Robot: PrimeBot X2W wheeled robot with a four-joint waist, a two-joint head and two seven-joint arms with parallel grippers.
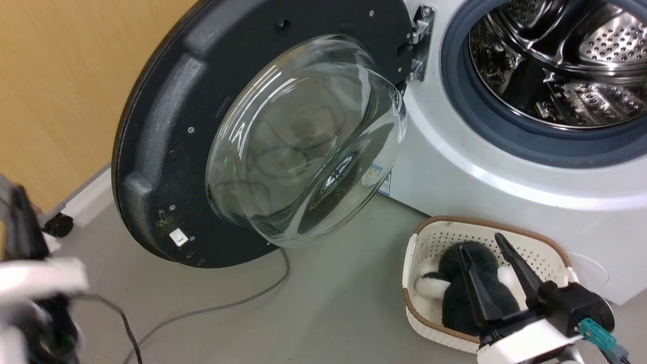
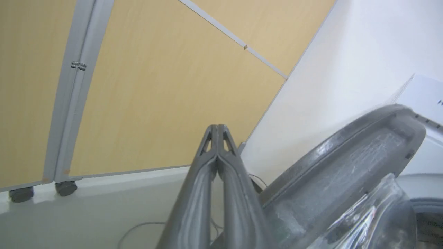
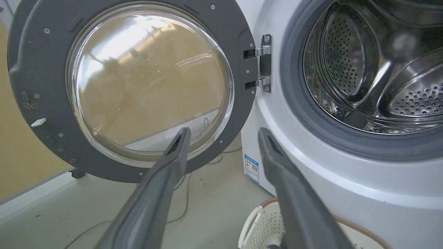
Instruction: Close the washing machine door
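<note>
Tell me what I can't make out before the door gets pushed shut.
Outer face of the washing machine door: turned away in all views.
Left gripper: blurred, cut by the head view's left edge.
Plush toy in the basket: partly behind the right gripper, head view.
Drum: cut by head view's top edge.

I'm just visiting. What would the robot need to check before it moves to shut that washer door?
1. Washing machine door swung wide open: ok.
2. Drum opening free of dangling laundry: ok.
3. Left gripper shut, ready to push: ok.
4. Left gripper touching the door: cannot tell.
5. Right gripper open, away from the door: ok.
6. Basket clear of the door's swing: cannot tell.
</note>
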